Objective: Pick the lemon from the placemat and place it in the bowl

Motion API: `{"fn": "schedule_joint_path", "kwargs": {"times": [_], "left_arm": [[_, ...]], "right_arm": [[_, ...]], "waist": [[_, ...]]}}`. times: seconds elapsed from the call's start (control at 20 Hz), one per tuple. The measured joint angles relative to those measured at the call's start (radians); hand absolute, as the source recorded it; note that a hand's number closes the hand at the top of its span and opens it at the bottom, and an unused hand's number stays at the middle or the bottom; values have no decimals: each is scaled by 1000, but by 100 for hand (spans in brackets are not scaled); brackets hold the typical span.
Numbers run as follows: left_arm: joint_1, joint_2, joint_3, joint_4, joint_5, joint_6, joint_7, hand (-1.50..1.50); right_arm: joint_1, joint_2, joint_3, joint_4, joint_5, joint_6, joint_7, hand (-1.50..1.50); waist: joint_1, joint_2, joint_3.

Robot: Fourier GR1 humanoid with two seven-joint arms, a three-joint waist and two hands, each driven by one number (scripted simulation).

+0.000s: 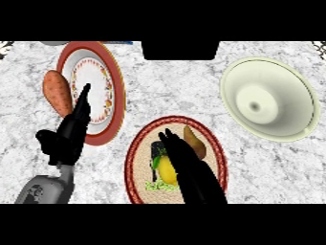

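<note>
On a grey-veined marble counter (pixel 264 167), the right hand (pixel 186 165) reaches, fingers straight, over the yellow lemon (pixel 167 170) on the round red-rimmed woven placemat (pixel 218 158); the left hand (pixel 70 131) is at the sweet potato.

Bare marble counter (pixel 165 91) between placemat (pixel 138 158) and bowl (pixel 270 98) — open passage, brown pear-shaped item (pixel 193 142) beside lemon (pixel 167 170), red-rimmed plate (pixel 94 91) well left.
</note>
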Motion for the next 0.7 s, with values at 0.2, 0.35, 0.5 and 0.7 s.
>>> {"fn": "schedule_joint_path", "kwargs": {"times": [0.2,0.35,0.5,0.7], "left_arm": [[8,-15,15,-9,-17,-14,9,0],[13,-13,41,-2,-20,-43,1,0],[18,-19,58,-14,-29,-60,8,0],[10,-54,59,-16,-63,-48,16,0]], "right_arm": [[41,-14,-25,-22,-43,-7,-72,-150],[65,-6,-26,-22,-60,-13,-104,-150],[78,0,-20,-12,-75,-37,-121,-150],[95,1,-10,6,-98,-56,-132,-150]], "waist": [[-1,0,0],[-1,0,0],[-1,0,0],[-1,0,0]]}}
